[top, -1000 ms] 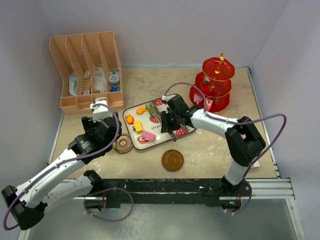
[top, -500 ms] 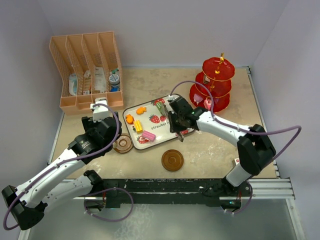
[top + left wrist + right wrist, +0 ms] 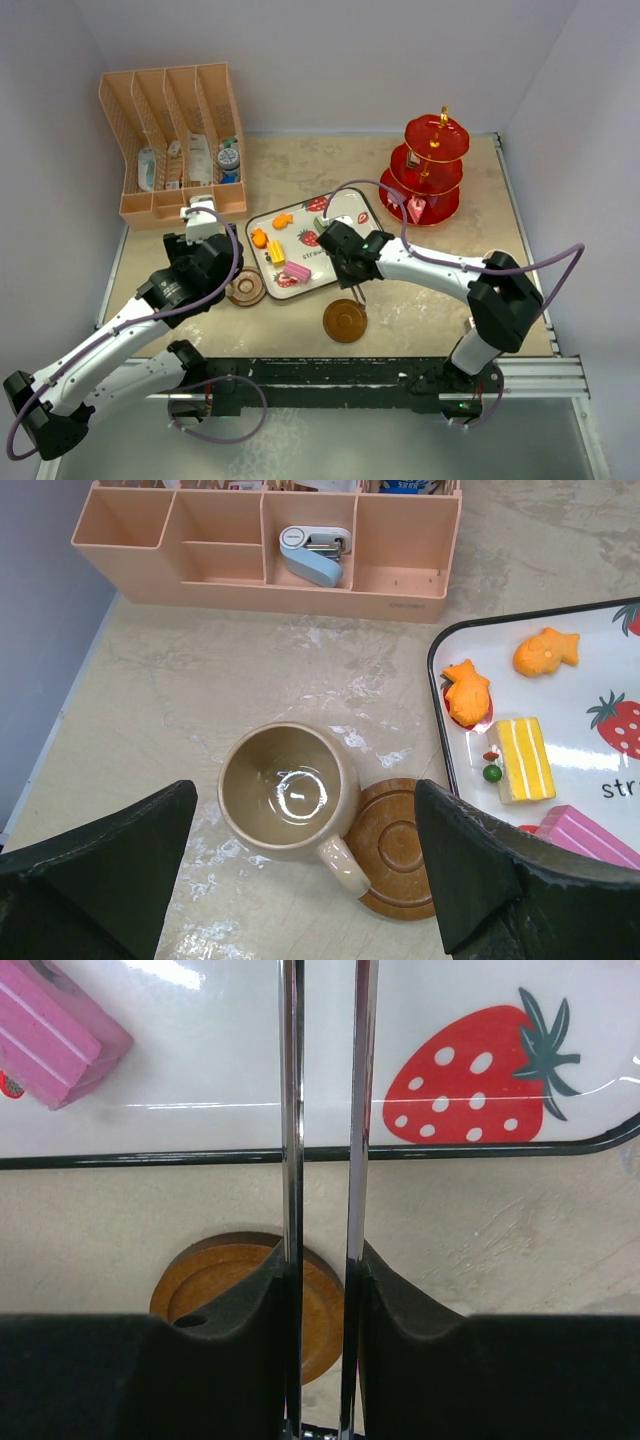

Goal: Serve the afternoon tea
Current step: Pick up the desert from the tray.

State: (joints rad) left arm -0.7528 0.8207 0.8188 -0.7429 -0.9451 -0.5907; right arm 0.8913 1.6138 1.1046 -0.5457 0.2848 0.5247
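Observation:
My left gripper hangs open over a tan mug, which stands on the table with its handle against a brown saucer. My right gripper is shut on the metal tongs, whose two arms run forward over the strawberry tray. A second brown saucer lies under its fingers. On the tray lie toy sweets: orange ones, a yellow cake and a pink cake. The red three-tier stand is at the back right.
A peach divided rack of toiletries stands at the back left. White walls close in the table on three sides. The second saucer lies near the front edge, between the arms.
My right arm has carried the tongs from the tray's right side toward its near edge, above the saucer. The left arm has not moved.

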